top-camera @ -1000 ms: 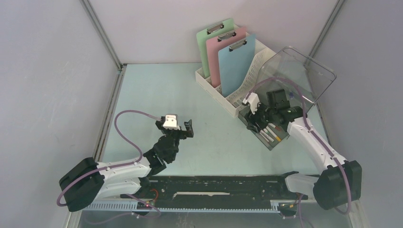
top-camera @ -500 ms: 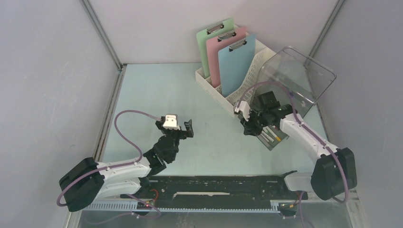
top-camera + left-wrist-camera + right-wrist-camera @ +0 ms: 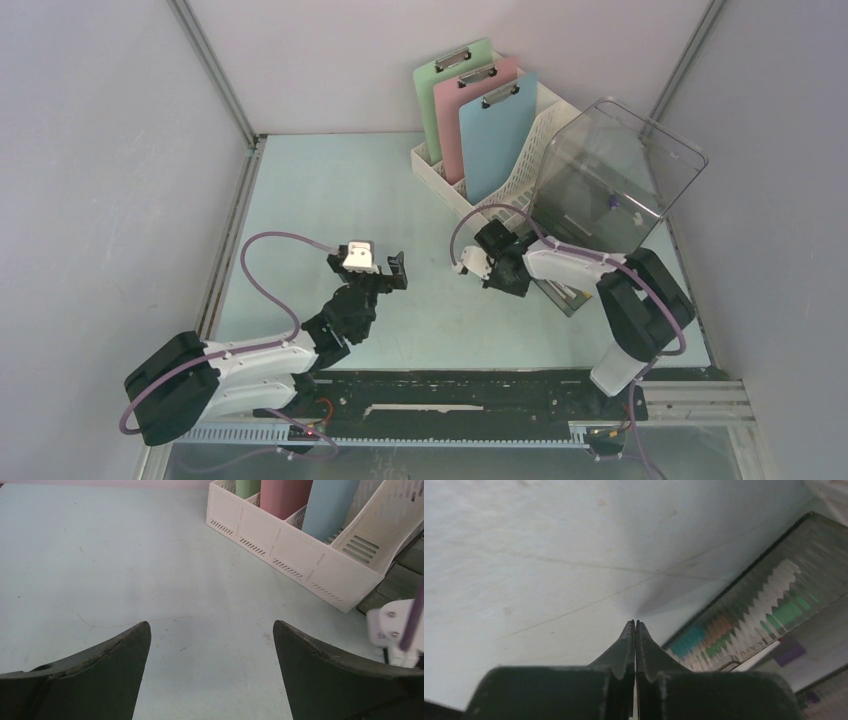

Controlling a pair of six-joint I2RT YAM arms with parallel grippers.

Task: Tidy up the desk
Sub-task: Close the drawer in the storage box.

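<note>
The wide, smooth, pale mint-blue bench (image 3: 330,190) fills the floor of the enclosure, running from the two arm bases at the near edge to the far wall, and everything else stands on it.

At the far right sits a white slotted plastic file rack (image 3: 452,186), set at an angle. Three clipboards stand upright in it, one behind another: a pale green clipboard (image 3: 440,85) farthest back, a pink clipboard (image 3: 478,98) in the middle and a light blue clipboard (image 3: 497,135) nearest. Each has a metal clip at the top. Touching the right end of the rack, or just beside it, is a smoky clear plastic box (image 3: 610,180) with its lid tipped up. Through its ribbed wall the right wrist view shows coloured shapes too blurred to name.

The left tool (image 3: 210,630) hangs over bare bench surface at left of centre, well apart from the rack. Its two dark fingers are spread wide with nothing between them.

The right arm reaches leftward across the near corner of the box. The right tool (image 3: 635,625) is pressed fully closed, fingertips meeting with nothing caught in them. It points at bare bench surface just left of the box's edge, near the rack's near end.
</note>
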